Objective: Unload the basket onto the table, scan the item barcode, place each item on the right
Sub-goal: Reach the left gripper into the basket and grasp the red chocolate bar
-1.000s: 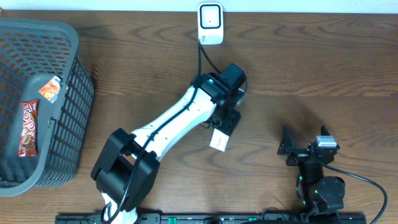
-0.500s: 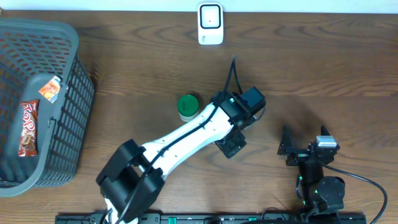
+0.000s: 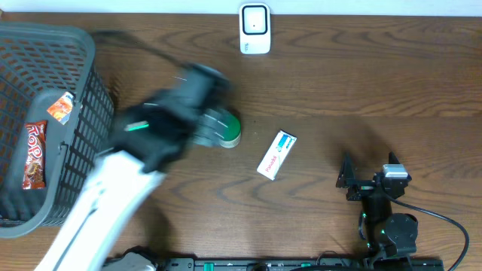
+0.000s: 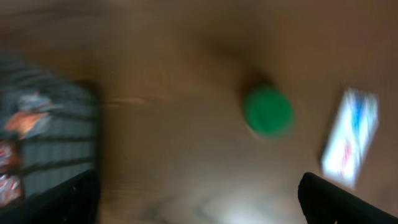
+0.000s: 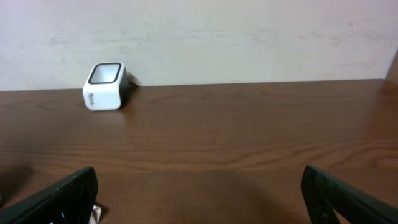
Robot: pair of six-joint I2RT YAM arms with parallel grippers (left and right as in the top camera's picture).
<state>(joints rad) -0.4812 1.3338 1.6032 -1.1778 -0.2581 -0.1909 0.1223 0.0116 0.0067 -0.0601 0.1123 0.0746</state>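
Observation:
The item, a small white box (image 3: 276, 154) with blue and red print, lies flat on the wooden table with nothing touching it. In the blurred left wrist view the box (image 4: 351, 137) shows at the right edge. The white barcode scanner (image 3: 254, 28) stands at the table's far edge, and the right wrist view shows the scanner (image 5: 104, 86) too. My left gripper (image 3: 192, 105) is a motion blur left of the box, above the table near the basket; the left gripper (image 4: 199, 205) is open and empty. Near the front edge my right gripper (image 3: 367, 179) rests open, and the right gripper (image 5: 199, 199) holds nothing.
A grey mesh basket (image 3: 83, 90) with snack packets (image 3: 34, 154) fills the left side. A green-lidded can (image 3: 228, 129) stands just left of the box, partly under my blurred left arm. A cable runs along my left arm.
My left gripper has opened and let go of the box, which now lies on the table. The left arm has swung fast to the left, toward the basket. The right arm has not moved.

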